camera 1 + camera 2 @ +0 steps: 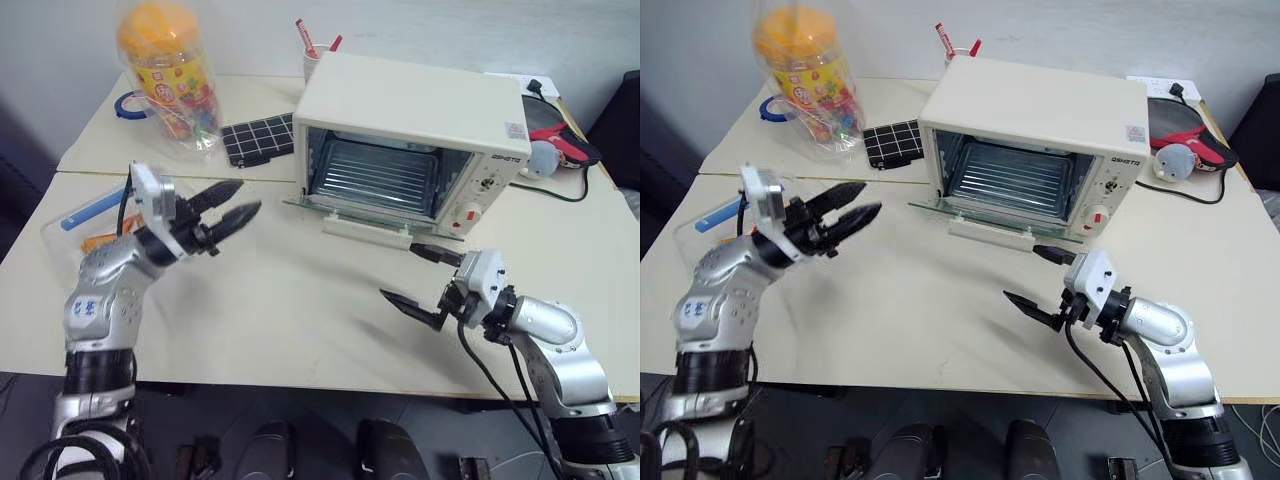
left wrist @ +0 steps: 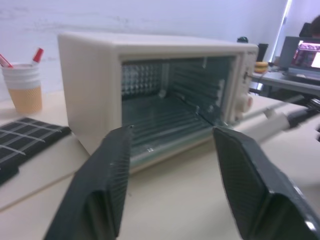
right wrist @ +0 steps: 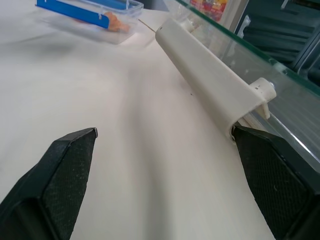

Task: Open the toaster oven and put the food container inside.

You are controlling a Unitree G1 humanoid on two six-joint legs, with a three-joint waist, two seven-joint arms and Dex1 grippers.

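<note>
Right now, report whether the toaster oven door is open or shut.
Open: the toaster oven has its glass door partly lowered, exposing the wire rack.

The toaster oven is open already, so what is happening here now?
The toaster oven stands on the table with its glass door partly lowered and nothing on the wire rack. The food container lies on the table at the robot's left, held by neither gripper. The left gripper hangs above the table, its fingers apart and pointing toward the oven. The right gripper is open, low, beside the door handle. The container is not yet inside.
</note>
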